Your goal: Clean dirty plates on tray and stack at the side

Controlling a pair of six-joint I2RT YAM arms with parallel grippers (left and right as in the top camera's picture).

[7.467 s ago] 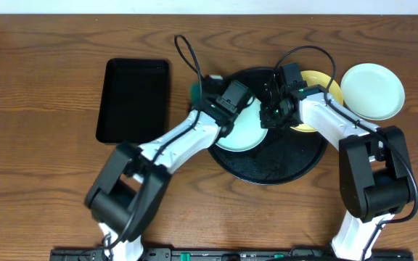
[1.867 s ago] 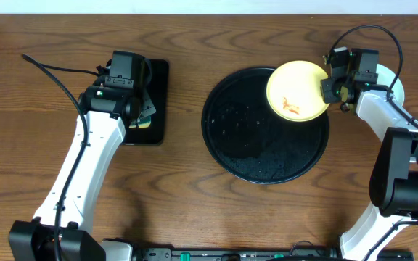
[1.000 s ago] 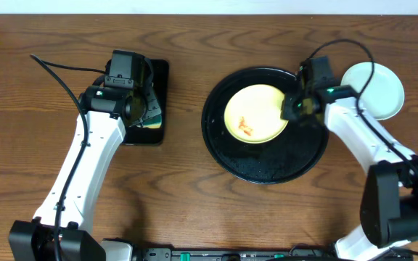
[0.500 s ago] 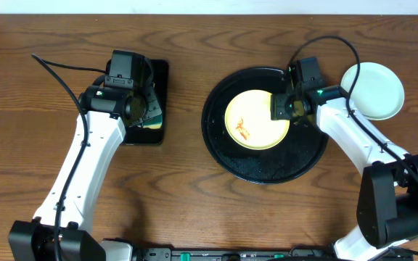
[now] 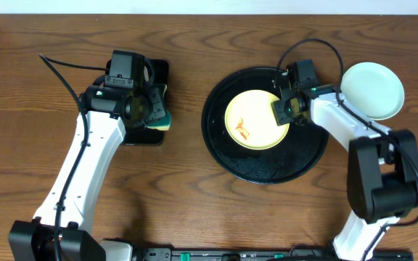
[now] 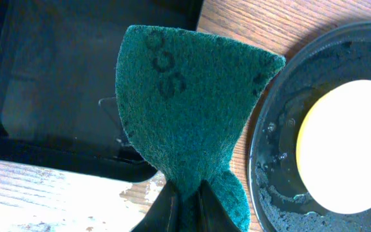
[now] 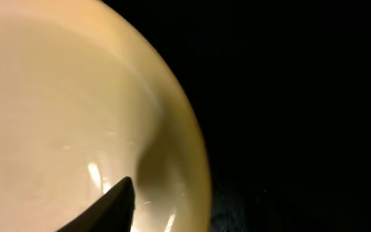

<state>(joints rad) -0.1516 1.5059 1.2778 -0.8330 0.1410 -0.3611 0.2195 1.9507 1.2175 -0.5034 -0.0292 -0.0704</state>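
Note:
The pale yellow plate lies in the middle of the round black tray with a red-orange smear on its left part. My right gripper is at the plate's right rim. In the right wrist view one finger is over the plate's inside, well apart from the rim, so it looks open. My left gripper is shut on a green scouring sponge, held at the right edge of the rectangular tray. A mint-blue plate lies right of the round tray.
The rectangular black tray sits at the left under my left gripper. The round tray's floor is wet. I cannot tell whether another plate lies under the mint-blue one. Bare wooden table lies in front of both trays.
My right gripper carried the yellow plate from the tray's far right to its middle and set it down. My left gripper moved the sponge right, to the rectangular tray's edge.

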